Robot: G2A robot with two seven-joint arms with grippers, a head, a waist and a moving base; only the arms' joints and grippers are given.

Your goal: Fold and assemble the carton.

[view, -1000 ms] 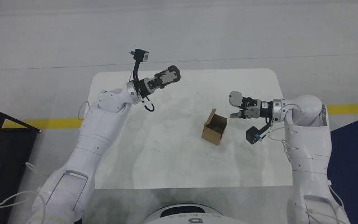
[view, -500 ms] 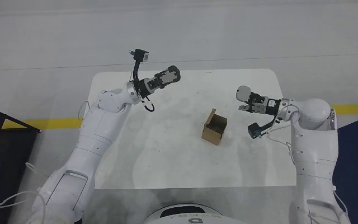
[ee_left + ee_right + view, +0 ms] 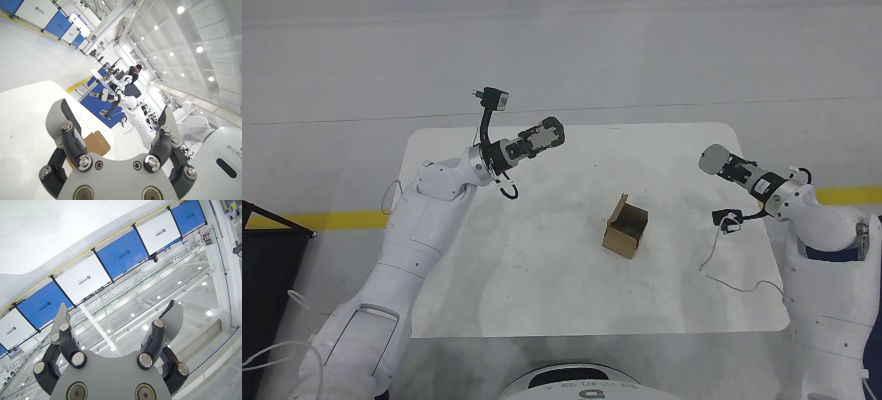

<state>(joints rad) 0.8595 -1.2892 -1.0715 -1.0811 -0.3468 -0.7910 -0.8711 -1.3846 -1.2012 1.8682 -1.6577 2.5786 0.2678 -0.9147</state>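
On the counter: the carton (image 3: 626, 227), brown cardboard, sits a little right of the middle of the white counter (image 3: 532, 290), with nothing touching it.
Carton shape: box-like and open at the top, with one flap (image 3: 620, 206) standing up along its far-left side; from above it is hard to make out whether the base is folded shut.
Left jaws: released, the two fingers (image 3: 56, 113) spread wide with nothing between them.
Left jaws, place: held above the far-left part of the counter at the end of the left arm (image 3: 442, 190), aimed across the counter to the right.
Carton from the left jaws: well apart, to the right and nearer the robot. In the left wrist view its flap shows in the gap between the fingers, lying on the counter beyond them.
Right jaws: released as well, fingers (image 3: 175, 317) parted and empty, pointing nearly level, tilted a little downward, toward blue and white wall panels (image 3: 81, 283).
Right jaws, place: over the far-right corner of the counter, at the end of the right arm (image 3: 802, 210).
Carton from the right jaws: well apart, to the left and nearer the robot.
Across the counter: the carton lies between the two sets of jaws from left to right, and nearer the robot than both.
Floor: a yellow line (image 3: 342, 218) runs past the counter on both sides.
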